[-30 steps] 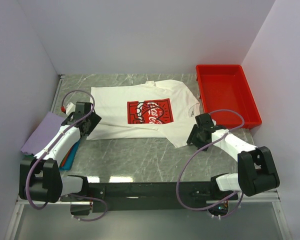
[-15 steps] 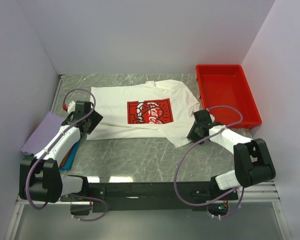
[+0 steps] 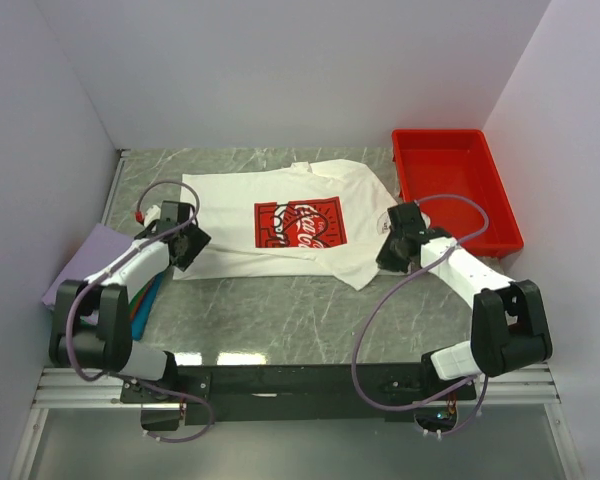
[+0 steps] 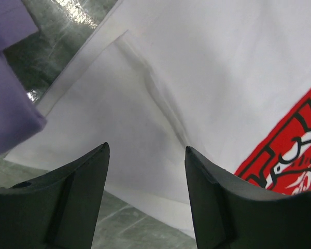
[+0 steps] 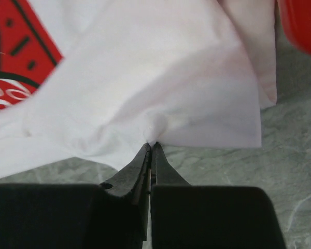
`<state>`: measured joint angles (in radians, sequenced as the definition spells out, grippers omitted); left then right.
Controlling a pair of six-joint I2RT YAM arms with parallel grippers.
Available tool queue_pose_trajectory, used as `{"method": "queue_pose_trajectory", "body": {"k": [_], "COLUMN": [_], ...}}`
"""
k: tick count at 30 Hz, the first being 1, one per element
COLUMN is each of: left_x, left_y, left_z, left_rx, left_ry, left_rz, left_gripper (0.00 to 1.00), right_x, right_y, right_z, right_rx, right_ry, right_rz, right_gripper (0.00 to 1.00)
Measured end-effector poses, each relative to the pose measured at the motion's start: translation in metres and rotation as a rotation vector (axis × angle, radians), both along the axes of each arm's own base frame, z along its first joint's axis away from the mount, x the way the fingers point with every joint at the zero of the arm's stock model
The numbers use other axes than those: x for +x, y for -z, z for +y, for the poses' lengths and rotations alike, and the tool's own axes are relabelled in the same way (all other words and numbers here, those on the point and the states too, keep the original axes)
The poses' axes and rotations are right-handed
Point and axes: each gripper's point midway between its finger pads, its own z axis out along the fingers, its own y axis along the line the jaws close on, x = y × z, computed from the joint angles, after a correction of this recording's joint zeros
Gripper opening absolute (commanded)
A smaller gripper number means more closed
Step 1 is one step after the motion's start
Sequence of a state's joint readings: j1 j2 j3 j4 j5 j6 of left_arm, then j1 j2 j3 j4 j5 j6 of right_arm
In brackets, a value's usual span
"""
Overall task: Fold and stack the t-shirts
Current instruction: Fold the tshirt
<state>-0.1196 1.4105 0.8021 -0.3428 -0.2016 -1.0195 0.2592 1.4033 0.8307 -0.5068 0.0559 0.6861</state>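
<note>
The white shirt [image 3: 230,210] lies flat in the middle of the table [image 3: 280,310], red print up and collar toward the red tray. The left gripper [image 4: 146,150] is over the shirt's near left corner, jaws spread. The right gripper [image 5: 151,144] has its jaws pressed together on a pucker of the shirt's right edge, near the tray [image 3: 458,135]. A lavender shirt [image 3: 88,262] lies at the left edge.

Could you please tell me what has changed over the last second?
The right gripper moved forward to the white t-shirt's right edge and is now shut on the cloth. The left gripper edged right over the shirt's left hem, open. The red tray and lavender shirt stayed put.
</note>
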Motion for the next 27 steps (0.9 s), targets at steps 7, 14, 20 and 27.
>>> {"method": "queue_pose_trajectory", "body": {"k": [7, 14, 20, 27], "left_x": [0.028, 0.059, 0.059, 0.045], "left_y": [0.010, 0.004, 0.010, 0.010], "left_z": [0.000, 0.004, 0.013, 0.029], "left_rx": [0.012, 0.047, 0.082, 0.136], "left_ry": [-0.031, -0.059, -0.105, -0.198], "left_rz": [0.041, 0.031, 0.062, 0.121], "left_gripper": [0.65, 0.64, 0.62, 0.56], "right_x": [0.055, 0.086, 0.109, 0.116], "right_y": [-0.050, -0.039, -0.037, -0.036], "right_z": [0.013, 0.016, 0.015, 0.011], "right_rx": [0.013, 0.001, 0.015, 0.034], "right_ry": [-0.018, -0.023, -0.021, -0.013], "right_rz": [-0.100, -0.034, -0.017, -0.011], "right_gripper": [0.00, 0.00, 0.00, 0.00]}}
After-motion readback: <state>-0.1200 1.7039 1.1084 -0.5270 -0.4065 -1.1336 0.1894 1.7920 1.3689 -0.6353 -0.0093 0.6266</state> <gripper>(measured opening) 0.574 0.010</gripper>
